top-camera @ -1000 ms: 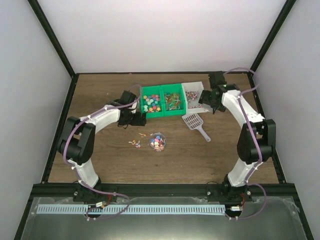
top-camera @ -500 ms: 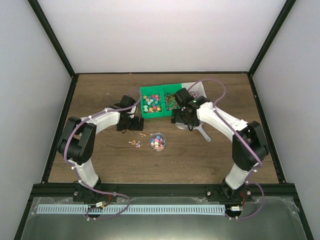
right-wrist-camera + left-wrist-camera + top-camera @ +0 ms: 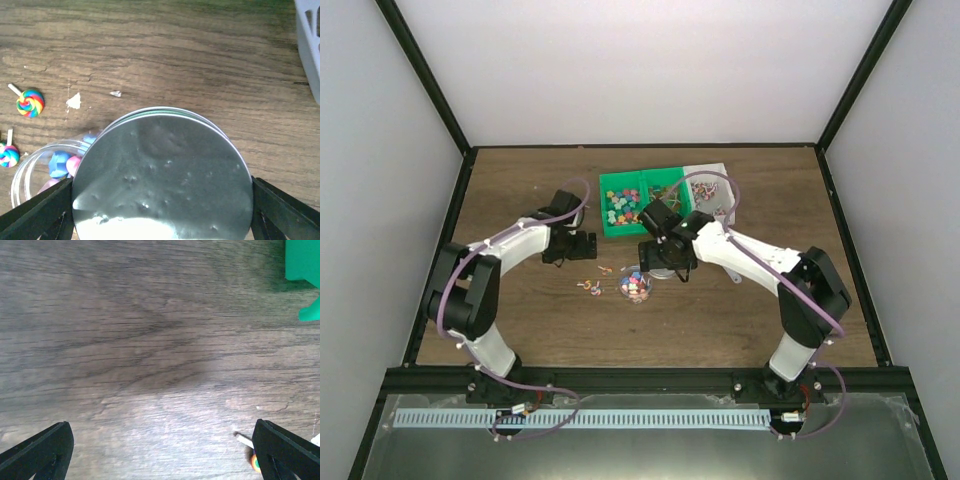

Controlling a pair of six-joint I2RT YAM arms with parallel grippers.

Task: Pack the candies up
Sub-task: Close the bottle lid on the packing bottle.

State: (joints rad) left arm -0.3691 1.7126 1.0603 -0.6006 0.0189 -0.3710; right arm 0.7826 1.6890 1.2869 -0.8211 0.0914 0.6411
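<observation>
- Brown, matt wood grain is seen across the worktop (image 3: 520, 320), which is enclosed by plain pale walls and a black frame.
- A green plastic bin (image 3: 623, 230), rectangular and split into compartments, is set at the back centre; its left compartment is filled with small mixed-colour sweets.
- A pale grey bin (image 3: 705, 170) is placed just beside the green one on the right; its contents are lollipops.
- A small, round, clear bowl (image 3: 20, 180) is set near the middle of the worktop, and the candies (image 3: 59, 164), blue and pink among them, are held in it.
- Swirl lollipops (image 3: 30, 102) with white sticks are scattered loose on the wood just left of the bowl.
- A round silvery disc (image 3: 162, 150), smooth and reflective with a raised rim, is gripped edge to edge by the right end effector (image 3: 161, 195), whose jaws are spread wide around it; the disc is held over the bowl and hides part of it.
- The left end effector (image 3: 161, 440) is spread fully apart over bare wood with nothing held, a lollipop lying close by one finger.
</observation>
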